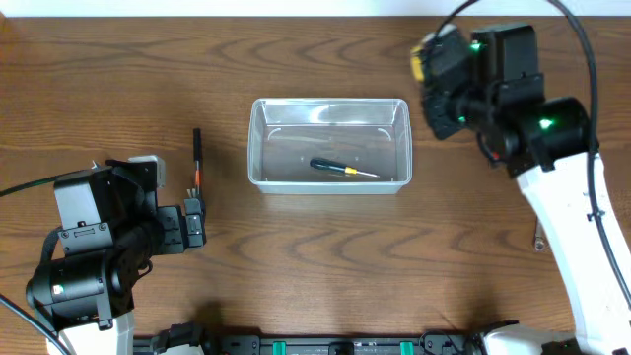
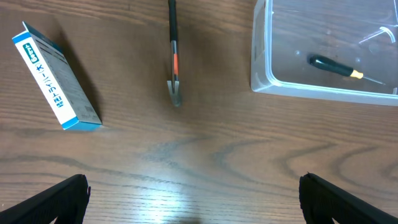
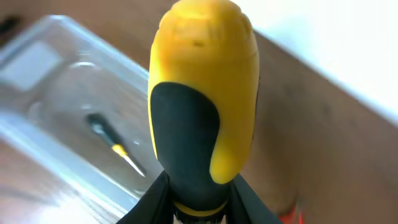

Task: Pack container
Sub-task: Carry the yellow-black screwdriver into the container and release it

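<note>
The right gripper [image 3: 200,202] is clenched on a yellow-and-black tool handle [image 3: 202,93] just off the container [image 1: 330,102]'s right end. It should clear the rim, lower the tool beside the small screwdriver [image 1: 340,169] inside, then release. The left gripper [image 2: 196,199] hangs spread and empty, left of the container.

Wooden table [image 1: 325,266], clear container [image 1: 296,185], blue-and-white box [image 2: 56,78], slim black-orange implement [image 2: 173,56]
</note>
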